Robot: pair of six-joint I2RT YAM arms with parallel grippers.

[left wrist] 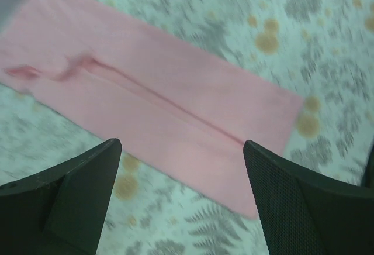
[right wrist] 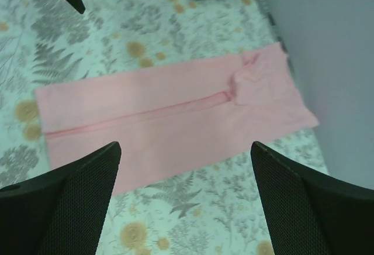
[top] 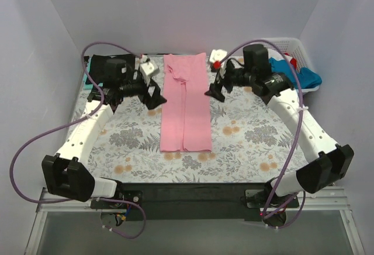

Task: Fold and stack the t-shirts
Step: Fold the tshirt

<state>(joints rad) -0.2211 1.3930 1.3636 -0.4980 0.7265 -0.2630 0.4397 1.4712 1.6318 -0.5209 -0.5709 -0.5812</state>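
The pink t-shirt [top: 185,106] lies flat on the floral tablecloth as a long narrow strip, both sides folded in to a centre seam, running from the back edge toward me. It also shows in the left wrist view [left wrist: 169,103] and the right wrist view [right wrist: 175,117]. My left gripper [top: 153,96] is open and empty, just left of the strip's upper part. My right gripper [top: 216,89] is open and empty, just right of it. A blue t-shirt [top: 292,71] with some red cloth lies in the white basket [top: 292,47]. A black t-shirt [top: 100,68] over teal cloth lies at the back left.
The floral tablecloth [top: 245,138] covers the table. The white lattice basket stands at the back right corner. Grey walls close in the back and both sides. Purple cables loop from both arms.
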